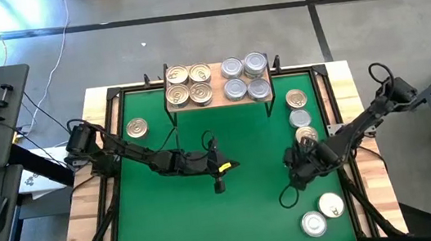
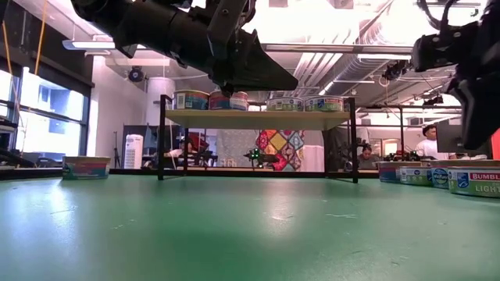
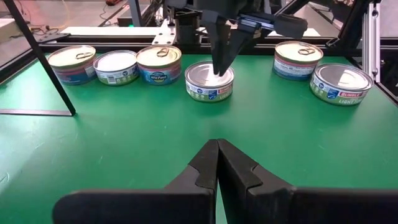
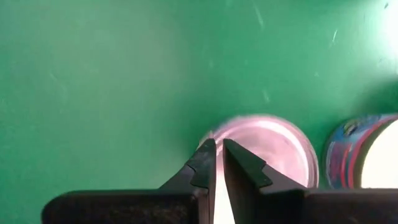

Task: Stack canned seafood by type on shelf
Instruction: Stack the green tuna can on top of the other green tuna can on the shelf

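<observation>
The light-wood shelf (image 1: 217,86) stands at the table's far edge, with gold-lidded tins (image 1: 188,85) on its left half and silver-lidded tins (image 1: 245,77) on its right half. More tins stand on the green table. My right gripper (image 3: 221,70) is shut and points down over a silver-lidded tin (image 3: 209,84) near the table's right side. Three tins (image 1: 300,117) stand in a row beyond it, and two (image 1: 322,213) are nearer. My left gripper (image 1: 219,183) hangs shut over the table's middle and touches nothing. My right gripper points down from above at the lid (image 3: 204,72) of the silver tin, which stands flat on the table. I cannot tell whether the fingertips (image 4: 205,152) touch the lid.
A lone gold-lidded tin (image 1: 137,128) stands on the table's left side. The shelf's thin black legs (image 2: 162,136) rise from the table's far part. The green surface (image 1: 178,216) between the arms and toward the near edge is bare. People sit in the room behind.
</observation>
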